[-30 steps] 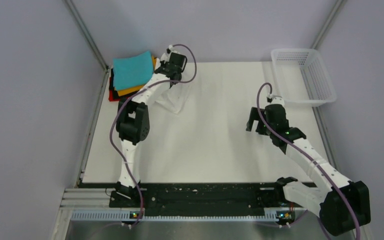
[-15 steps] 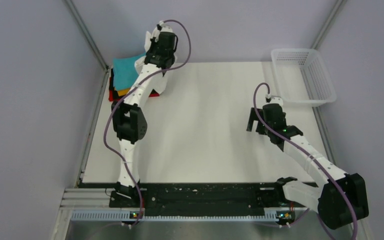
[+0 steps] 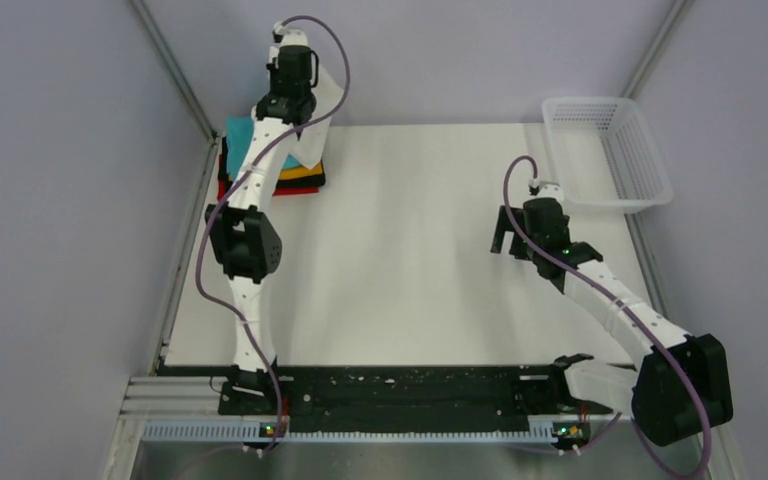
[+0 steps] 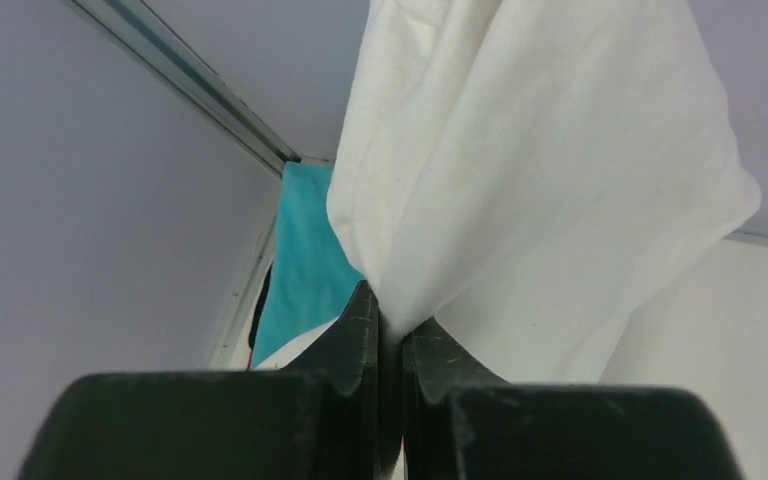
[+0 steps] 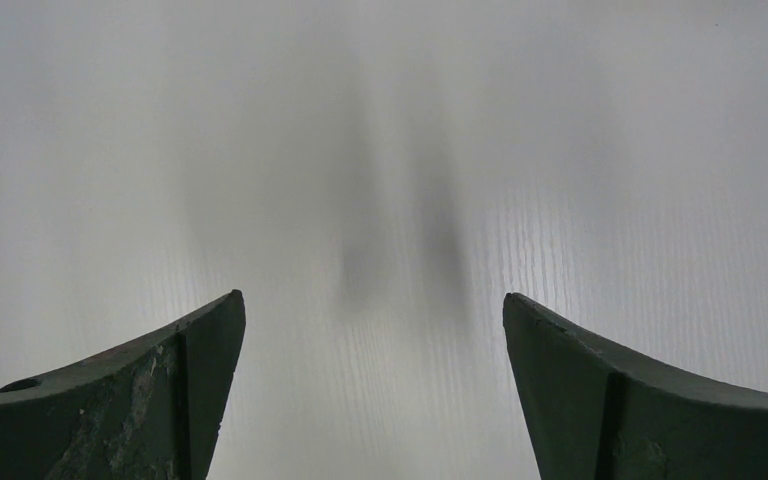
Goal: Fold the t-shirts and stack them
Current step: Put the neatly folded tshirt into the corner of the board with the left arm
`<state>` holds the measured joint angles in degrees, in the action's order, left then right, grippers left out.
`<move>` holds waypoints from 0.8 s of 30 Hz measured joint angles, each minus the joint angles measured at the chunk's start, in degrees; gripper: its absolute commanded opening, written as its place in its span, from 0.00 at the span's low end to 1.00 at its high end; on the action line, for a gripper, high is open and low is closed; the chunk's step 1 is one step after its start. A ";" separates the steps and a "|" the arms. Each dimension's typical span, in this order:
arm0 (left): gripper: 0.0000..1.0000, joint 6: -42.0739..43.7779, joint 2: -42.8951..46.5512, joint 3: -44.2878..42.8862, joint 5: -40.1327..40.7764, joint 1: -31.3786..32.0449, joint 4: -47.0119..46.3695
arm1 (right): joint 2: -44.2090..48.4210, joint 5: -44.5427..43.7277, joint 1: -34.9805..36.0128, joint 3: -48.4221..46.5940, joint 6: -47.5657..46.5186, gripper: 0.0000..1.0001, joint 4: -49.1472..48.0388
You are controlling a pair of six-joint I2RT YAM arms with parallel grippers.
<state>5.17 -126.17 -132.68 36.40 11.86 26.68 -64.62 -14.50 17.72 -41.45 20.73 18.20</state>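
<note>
My left claw (image 4: 388,325), pinched shut on the white shirt (image 4: 540,180), holds it high over the coloured pile (image 3: 298,175) at the counter's (image 3: 410,290) far left corner, I judge for lowering on top; my right claw (image 5: 371,300) hovers wide open, empty.

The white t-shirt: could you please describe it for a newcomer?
At the white table's far-left corner lies a stack of teal, orange and red shirts. Above it, the thin white t-shirt hangs pinched in the left end effector, the only shirt aloft.
</note>
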 measured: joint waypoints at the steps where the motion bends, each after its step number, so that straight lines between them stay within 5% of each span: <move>1: 0.00 -1.27 -0.13 -0.15 -1.33 -0.61 0.22 | -0.39 0.00 0.00 -0.11 -0.07 0.99 0.04; 14: 0.00 -17.29 -9.09 -2.23 -14.58 -13.11 0.63 | -6.88 0.48 0.00 -3.89 -0.22 0.99 0.07; 24: 0.00 -24.30 -12.07 -4.07 -15.63 -16.92 4.74 | -10.67 1.05 -0.02 -5.95 -0.83 0.99 0.24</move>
<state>-19.14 -138.23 -136.75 20.78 -5.06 31.42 -75.29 -13.45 17.69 -47.40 19.90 18.44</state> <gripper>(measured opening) 0.069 0.986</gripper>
